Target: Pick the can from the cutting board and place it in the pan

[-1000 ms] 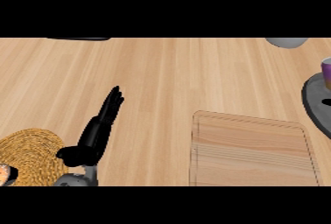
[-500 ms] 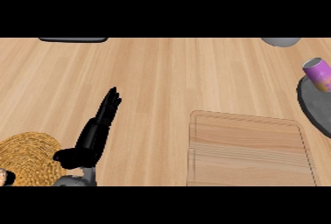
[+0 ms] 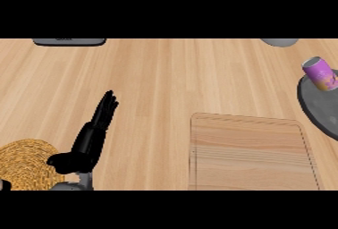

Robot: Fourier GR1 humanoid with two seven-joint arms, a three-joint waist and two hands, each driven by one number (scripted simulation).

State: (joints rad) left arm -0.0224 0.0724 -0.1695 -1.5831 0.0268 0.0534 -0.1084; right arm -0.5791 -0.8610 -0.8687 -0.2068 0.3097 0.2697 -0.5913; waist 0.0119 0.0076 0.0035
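Now, head view, looking steeply down on a pale wooden counter (image 3: 171,76). Purple can (image 3: 321,74) with a silver top sits tilted at the far right, on the dark grey pan (image 3: 317,109), of which only the left part shows before the view's right edge cuts it off. Can rests near the pan's upper rim; whether it lies flat or leans cannot be told.

Cutting board (image 3: 251,154), light wood with a grooved border, lies lower centre-right, bare on top. Its upper right corner comes near the pan's rim.

Left hand (image 3: 89,141), black, shows at lower left, fingers straight and held together, pointing up and slightly right across the counter. Thumb juts out to the left low down. It holds nothing. A bit of grey forearm shows beneath it at the lower edge. The can is well apart from this hand, across the whole width of the board and up to the right.

Woven straw mat (image 3: 26,163), golden, lies at the lower left corner, just beside the left hand's thumb.

Dark grey flat object (image 3: 69,41) at the top left edge; pale grey rounded object (image 3: 280,42) at the top right edge, both cut off.

Right hand does not show.
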